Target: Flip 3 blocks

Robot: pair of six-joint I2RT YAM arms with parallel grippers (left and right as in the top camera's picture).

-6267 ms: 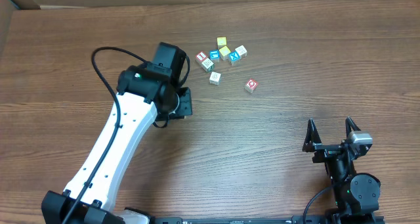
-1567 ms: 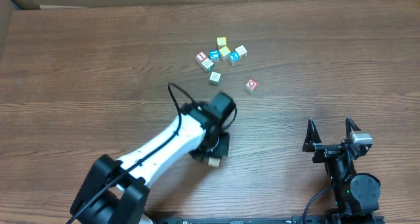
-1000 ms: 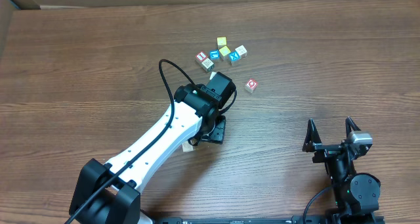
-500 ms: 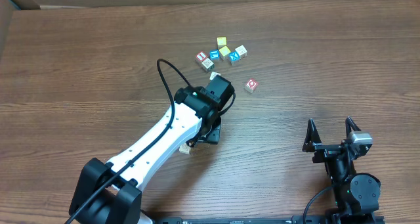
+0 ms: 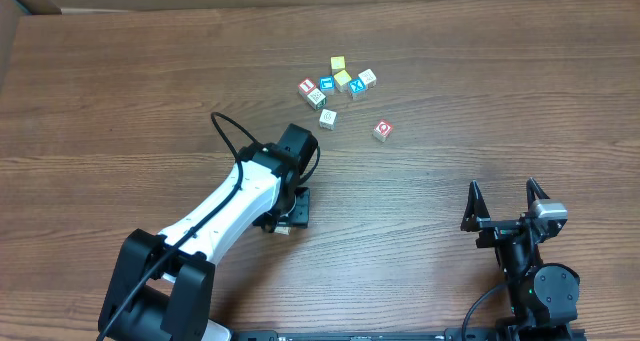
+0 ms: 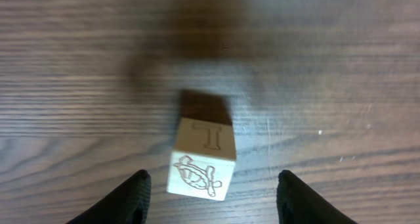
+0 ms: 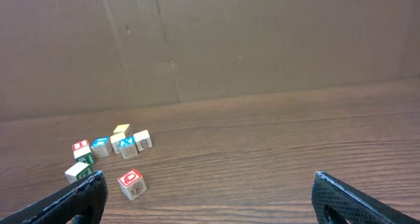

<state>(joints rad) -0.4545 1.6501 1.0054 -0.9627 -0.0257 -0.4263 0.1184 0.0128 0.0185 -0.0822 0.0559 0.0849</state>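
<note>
**Operator:** Where's my block, and what are the fingers doing?

**Spotter:** The pale block (image 6: 202,159) sits free on the bench (image 6: 341,66), between your left fingers (image 6: 128,198). They're spread and touch neither side. Your right fingers (image 7: 79,198) are parked far right, fully wide and empty.

**Operator:** How do I flip it cleanly?

**Spotter:** It lies slightly skewed to your fingers, so I'd square the wrist first. That way the pads meet flat faces, not corners. Close gently, lift clear, roll a quarter turn and set it down flat.

**Operator:** How will it handle?

**Spotter:** It's a crisp-edged cube of bare, light wood, with a letter cut into one side and a line drawing on the top. The bench is smooth wood-grain, so expect sliding. The red "O" block (image 5: 382,131) waits apart from the huddle of painted cubes (image 5: 340,80).
</note>
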